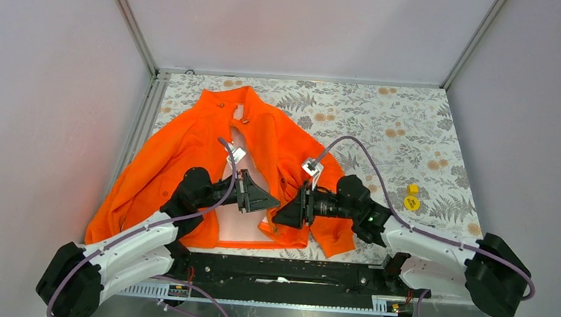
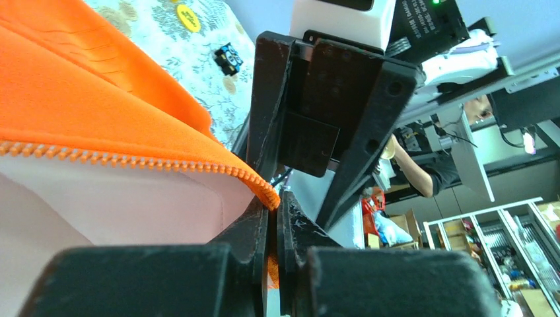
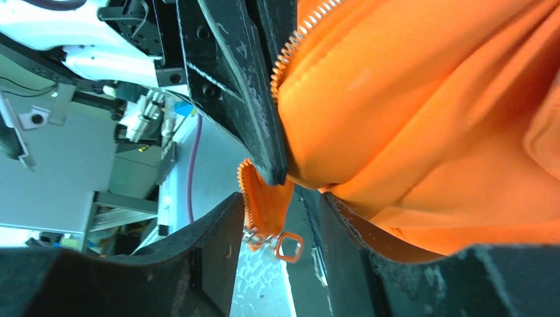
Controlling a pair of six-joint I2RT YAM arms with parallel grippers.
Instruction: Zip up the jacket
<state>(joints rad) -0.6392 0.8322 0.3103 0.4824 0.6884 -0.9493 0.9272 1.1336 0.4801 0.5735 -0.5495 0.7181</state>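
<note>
Bright orange long-sleeved fabric jacket (image 1: pixel 189 148), lying front-up and unzipped on the left half of the floral-patterned table (image 1: pixel 407 122), with its pale lining exposed. I see the left gripper (image 2: pixel 272 214) pinched tight on the toothed zipper edge (image 2: pixel 132 158) at the hem, toward the table's near side. The right gripper (image 3: pixel 279 201) has its jaws parted. The zipper's lower end and orange pull tab (image 3: pixel 288 246) hang between its fingers, unclamped.

orange jacket (image 2: pixel 86 99), left gripper (image 2: pixel 273 221) clamping zipper edge (image 2: pixel 132 160)
</note>
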